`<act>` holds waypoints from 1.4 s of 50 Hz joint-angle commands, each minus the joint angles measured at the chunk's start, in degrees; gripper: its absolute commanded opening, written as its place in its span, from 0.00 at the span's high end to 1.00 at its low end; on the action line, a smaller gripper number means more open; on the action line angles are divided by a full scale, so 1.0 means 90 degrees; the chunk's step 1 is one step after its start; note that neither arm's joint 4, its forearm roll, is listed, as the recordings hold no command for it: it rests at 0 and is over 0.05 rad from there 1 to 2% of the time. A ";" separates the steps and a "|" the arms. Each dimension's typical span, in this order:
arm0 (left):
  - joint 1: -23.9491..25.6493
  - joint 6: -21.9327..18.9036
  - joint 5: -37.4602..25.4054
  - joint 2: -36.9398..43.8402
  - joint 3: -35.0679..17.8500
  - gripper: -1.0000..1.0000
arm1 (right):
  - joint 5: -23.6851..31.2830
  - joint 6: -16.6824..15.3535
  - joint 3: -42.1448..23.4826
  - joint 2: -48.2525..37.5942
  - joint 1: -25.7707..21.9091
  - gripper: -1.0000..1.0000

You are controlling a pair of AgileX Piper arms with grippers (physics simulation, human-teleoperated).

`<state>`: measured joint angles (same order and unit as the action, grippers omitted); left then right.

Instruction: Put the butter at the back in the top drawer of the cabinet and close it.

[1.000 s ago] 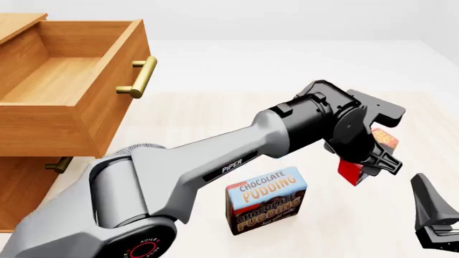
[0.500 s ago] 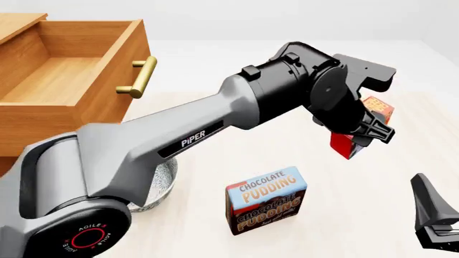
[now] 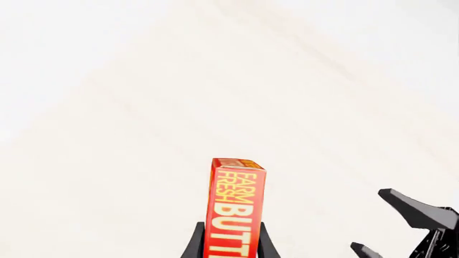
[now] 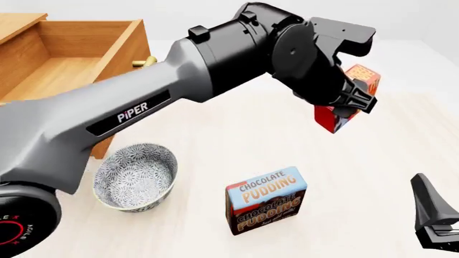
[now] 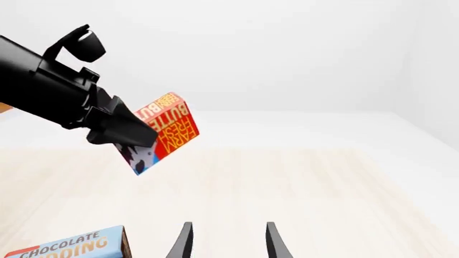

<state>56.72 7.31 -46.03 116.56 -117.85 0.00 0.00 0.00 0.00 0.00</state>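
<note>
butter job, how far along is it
Done: the top drawer of the cabinet stands open, and the butter is off the table. In hand: the left tool holds it in the air, right of the drawer. Left: carry it over, drop it in, push the drawer shut. The right tool is open.

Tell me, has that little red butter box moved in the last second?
Yes. The butter, held in the left gripper, has risen and drifted left, away from the pudding box, which stayed put.

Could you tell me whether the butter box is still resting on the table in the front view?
No, the butter box is shut in the left gripper, lifted clear of the table.
</note>
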 commanded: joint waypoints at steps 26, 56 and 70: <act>-0.0614 -0.0701 0.0094 -0.1650 0.0881 1.00 | 0.0000 0.0000 0.0000 0.0000 0.0000 0.00; -0.1427 -0.1051 0.0086 -0.3150 0.2068 1.00 | 0.0000 0.0000 0.0000 0.0000 0.0000 0.00; -0.1811 -0.1181 -0.0113 -0.3670 0.2363 1.00 | 0.0000 0.0000 0.0000 0.0000 0.0000 0.00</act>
<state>42.69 -1.61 -46.26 87.43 -97.77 0.00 0.00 0.00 0.00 0.00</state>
